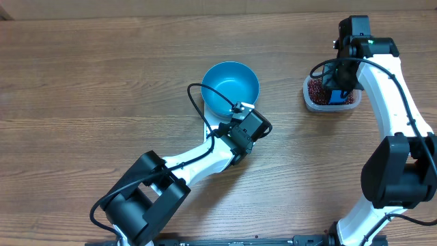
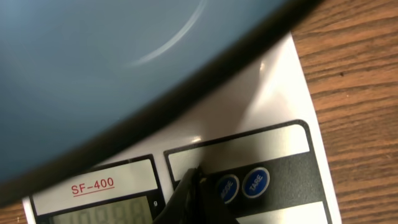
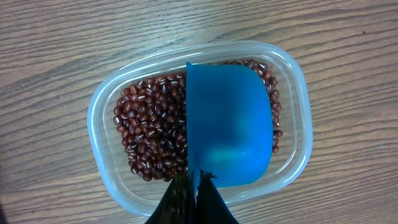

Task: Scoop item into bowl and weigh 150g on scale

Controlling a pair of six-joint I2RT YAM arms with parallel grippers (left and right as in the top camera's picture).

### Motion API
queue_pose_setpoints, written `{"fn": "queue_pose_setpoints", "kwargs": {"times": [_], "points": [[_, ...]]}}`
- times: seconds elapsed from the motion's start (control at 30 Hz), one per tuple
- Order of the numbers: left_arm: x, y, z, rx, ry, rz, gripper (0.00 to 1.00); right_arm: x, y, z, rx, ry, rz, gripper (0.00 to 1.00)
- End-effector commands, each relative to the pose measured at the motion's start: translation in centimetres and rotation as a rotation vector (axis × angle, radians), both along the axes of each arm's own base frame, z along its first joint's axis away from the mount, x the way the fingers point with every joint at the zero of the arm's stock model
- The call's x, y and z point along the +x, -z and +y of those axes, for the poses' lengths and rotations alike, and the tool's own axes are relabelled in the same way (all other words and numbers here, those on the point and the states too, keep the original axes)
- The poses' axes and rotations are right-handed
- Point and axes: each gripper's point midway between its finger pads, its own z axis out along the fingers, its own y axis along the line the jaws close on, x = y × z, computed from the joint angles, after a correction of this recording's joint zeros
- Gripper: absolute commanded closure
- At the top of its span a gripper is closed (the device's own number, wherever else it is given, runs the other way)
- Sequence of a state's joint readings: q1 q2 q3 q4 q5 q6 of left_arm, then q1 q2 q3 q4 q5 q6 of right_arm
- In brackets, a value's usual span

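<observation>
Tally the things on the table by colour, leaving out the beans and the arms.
Blue: 2 (bowl, scoop)
White: 1 (scale)
Clear: 1 (tub)
Total: 4

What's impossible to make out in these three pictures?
1. Reading on the scale: left wrist view, the display is blurred and cut off by the bottom edge.
2. Body of the scale: overhead, mostly hidden under the bowl.
3. Any beans beneath the scoop: right wrist view, the scoop covers them.
4. Scoop's handle: right wrist view, hidden behind the right gripper.
</observation>
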State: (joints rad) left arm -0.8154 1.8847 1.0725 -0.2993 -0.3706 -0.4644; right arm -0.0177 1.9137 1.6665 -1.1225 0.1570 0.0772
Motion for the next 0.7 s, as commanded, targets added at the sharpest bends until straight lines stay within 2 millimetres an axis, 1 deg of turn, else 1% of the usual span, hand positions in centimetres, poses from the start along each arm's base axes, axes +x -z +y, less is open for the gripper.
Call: {"fn": "queue_pose_setpoints", "kwargs": {"times": [0.0, 0.23, 0.37, 0.43, 0.53, 0.67], "points": [[-1.3, 3.6, 1.2, 0.064, 0.015, 0.094, 0.96, -0.5, 1.2, -0.7, -0.024, 0.013, 0.031, 0.95], [-1.1, 3.5, 1.1, 0.058, 0.015, 0.087, 0.96, -0.5, 1.2, -0.7, -0.024, 0.013, 0.032, 0.95], [-0.9, 3.0, 0.9, 0.047, 0.015, 0.076, 0.96, -0.5, 1.2, -0.7, -0.024, 0.013, 0.031, 0.95], [-0.8, 2.1, 0.7, 0.036, 0.017, 0.065, 0.96, -0.5, 1.2, -0.7, -0.024, 0.013, 0.031, 0.95], [-0.6, 0.0, 0.5, 0.014, 0.017, 0.043, 0.96, -0.5, 1.2, -0.7, -0.024, 0.013, 0.031, 0.95], [-0.2, -3.8, 0.1, -0.05, 0.017, -0.019, 0.96, -0.4, 1.2, -0.7, -0.024, 0.013, 0.03, 0.95]]}}
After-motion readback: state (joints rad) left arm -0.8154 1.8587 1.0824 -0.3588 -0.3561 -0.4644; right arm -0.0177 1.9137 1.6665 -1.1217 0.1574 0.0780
